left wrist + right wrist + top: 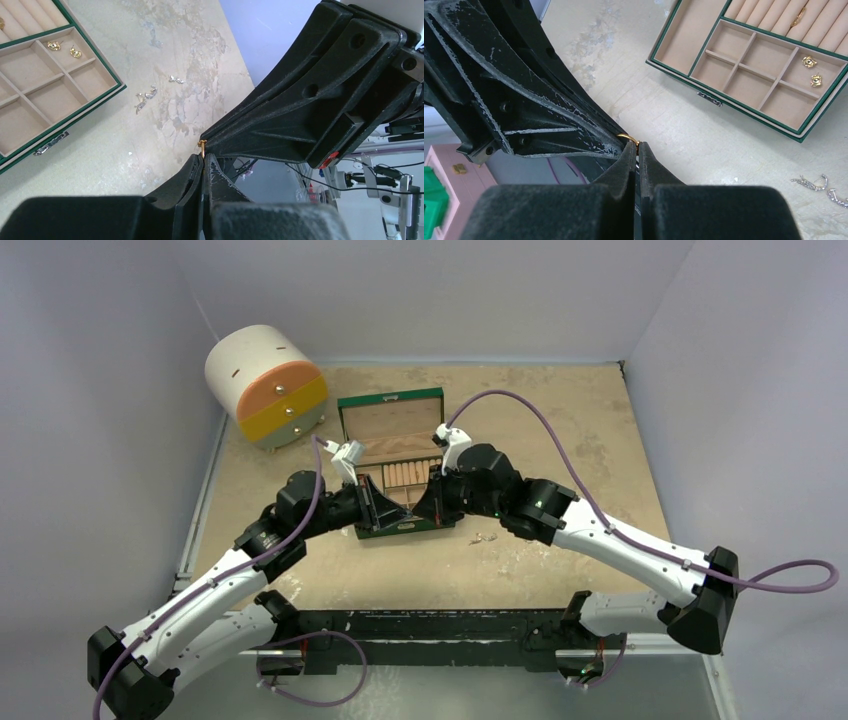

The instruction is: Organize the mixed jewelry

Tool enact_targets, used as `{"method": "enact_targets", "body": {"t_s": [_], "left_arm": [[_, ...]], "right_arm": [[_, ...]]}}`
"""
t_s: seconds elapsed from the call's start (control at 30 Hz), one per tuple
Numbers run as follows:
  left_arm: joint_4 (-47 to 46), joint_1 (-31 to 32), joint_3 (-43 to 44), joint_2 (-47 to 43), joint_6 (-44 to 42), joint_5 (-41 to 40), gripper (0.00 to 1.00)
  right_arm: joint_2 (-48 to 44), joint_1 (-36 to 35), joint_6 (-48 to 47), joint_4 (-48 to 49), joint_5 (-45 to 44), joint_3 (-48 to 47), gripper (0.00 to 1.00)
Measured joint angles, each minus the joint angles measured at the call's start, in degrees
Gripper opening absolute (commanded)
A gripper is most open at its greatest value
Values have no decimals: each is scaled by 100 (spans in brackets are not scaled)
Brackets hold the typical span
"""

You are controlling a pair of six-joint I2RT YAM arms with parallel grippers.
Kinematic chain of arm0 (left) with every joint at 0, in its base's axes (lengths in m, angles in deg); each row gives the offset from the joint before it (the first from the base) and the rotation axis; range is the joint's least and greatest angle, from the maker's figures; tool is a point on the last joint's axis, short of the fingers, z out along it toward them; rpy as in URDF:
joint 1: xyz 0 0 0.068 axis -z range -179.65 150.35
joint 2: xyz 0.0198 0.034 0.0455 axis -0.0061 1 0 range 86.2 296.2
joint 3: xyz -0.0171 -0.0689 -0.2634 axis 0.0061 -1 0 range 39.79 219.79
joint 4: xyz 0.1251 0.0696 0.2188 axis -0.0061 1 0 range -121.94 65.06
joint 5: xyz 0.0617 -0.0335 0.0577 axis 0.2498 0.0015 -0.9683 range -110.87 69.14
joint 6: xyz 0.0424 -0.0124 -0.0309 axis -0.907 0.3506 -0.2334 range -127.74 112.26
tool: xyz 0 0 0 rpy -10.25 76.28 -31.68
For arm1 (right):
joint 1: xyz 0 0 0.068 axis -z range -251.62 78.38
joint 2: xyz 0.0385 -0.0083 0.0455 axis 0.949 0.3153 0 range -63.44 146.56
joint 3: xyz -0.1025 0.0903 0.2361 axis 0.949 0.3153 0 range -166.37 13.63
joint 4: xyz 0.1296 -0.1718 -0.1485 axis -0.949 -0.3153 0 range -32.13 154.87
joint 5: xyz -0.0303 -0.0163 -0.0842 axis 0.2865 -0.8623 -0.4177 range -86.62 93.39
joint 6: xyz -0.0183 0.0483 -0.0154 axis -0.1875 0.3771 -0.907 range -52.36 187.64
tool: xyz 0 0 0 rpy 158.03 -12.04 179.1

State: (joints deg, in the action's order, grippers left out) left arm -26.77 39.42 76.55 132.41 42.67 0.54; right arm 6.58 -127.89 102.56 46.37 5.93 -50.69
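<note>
Left gripper and right gripper both clenched on one tiny gold ring, aloft over the near edge of the box — looks feather-light, stiff, slippery; best pinched across the band.

A green jewelry box sits open on the table; a round white drawer chest stands behind it, leftward.
</note>
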Motion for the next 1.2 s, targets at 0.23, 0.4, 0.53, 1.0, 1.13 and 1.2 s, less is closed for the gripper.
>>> {"method": "enact_targets", "body": {"t_s": [0.23, 0.4, 0.53, 1.0, 1.13, 1.2], "left_arm": [[15, 0, 0, -52, 2, -9, 0], [-2, 0, 0, -120, 0, 31, 0], [-173, 0, 0, -151, 4, 201, 0], [-855, 0, 431, -122, 127, 1482, 0], [-896, 0, 560, -173, 105, 1641, 0], [-896, 0, 568, -197, 105, 1692, 0]], "right_arm": [[-190, 4, -63, 149, 83, 195, 30], [-732, -11, -76, 269, 525, 490, 42], [-1189, -20, -166, 304, 870, 531, 48], [-1434, 667, 72, 811, 2153, 568, 49], [-1615, 1045, 382, 1335, 2712, 798, 49], [-1644, 1104, 496, 1523, 2920, 883, 49]]}}
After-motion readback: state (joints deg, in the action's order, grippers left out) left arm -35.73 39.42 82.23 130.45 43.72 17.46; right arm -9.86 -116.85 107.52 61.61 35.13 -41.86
